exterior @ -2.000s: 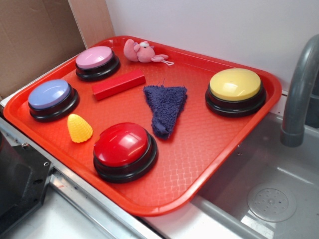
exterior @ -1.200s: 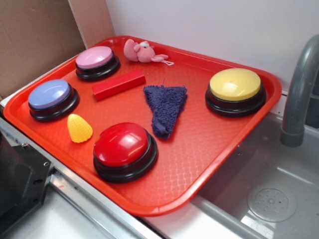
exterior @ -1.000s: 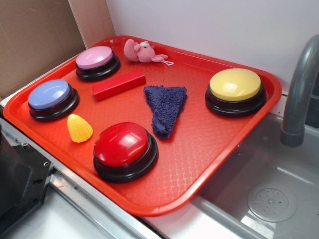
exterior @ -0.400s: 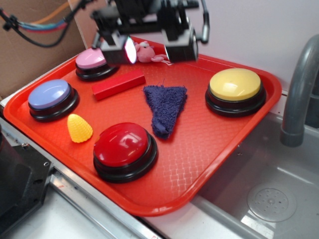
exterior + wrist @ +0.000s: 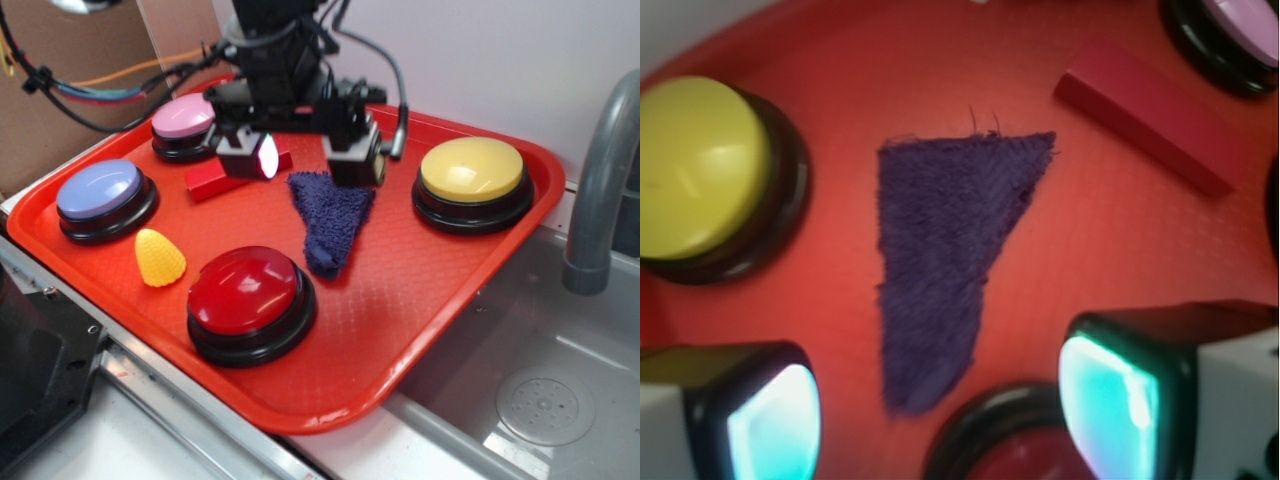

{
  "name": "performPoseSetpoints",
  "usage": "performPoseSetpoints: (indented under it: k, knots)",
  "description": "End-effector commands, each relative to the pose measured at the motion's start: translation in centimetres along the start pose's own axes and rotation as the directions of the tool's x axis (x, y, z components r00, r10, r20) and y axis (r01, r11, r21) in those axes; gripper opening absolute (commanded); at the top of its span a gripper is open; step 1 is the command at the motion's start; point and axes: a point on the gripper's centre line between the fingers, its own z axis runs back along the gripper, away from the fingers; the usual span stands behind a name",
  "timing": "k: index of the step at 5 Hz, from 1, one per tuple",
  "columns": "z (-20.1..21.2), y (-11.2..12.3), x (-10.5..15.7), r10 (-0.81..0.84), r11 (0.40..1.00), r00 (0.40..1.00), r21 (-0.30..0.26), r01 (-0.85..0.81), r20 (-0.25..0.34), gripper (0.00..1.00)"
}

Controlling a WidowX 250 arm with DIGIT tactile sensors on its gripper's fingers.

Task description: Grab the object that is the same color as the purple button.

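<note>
The purple cloth (image 5: 331,220) is lying flat mid-tray, between the red block (image 5: 200,180) and the yellow button (image 5: 472,170). The gripper (image 5: 302,158) is hanging right above its wide end, fingers spread wide, nothing between them. My worry: the cloth is limp and thin, so the pads could be skating over it, or one finger could be clipping the block. Count: four buttons (the purple button (image 5: 99,189), a pink one (image 5: 186,118), a red one (image 5: 243,290), the yellow), one block, one yellow cone (image 5: 159,257), one cloth, all on the tray (image 5: 420,320).
</note>
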Motion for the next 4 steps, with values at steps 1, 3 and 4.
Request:
performPoseSetpoints:
  k: [1,3,4]
  knots:
    - [-3.8,-2.1,1.4,-0.065,0.993,0.997,-0.098,0.061,-0.034,1.00]
    - [-5.7,-1.9,1.2,-0.088,0.989,0.993,-0.126,0.079,-0.072,1.00]
    - [-5.5,0.0,1.6,-0.063,0.997,0.997,-0.056,0.060,-0.043,0.00]
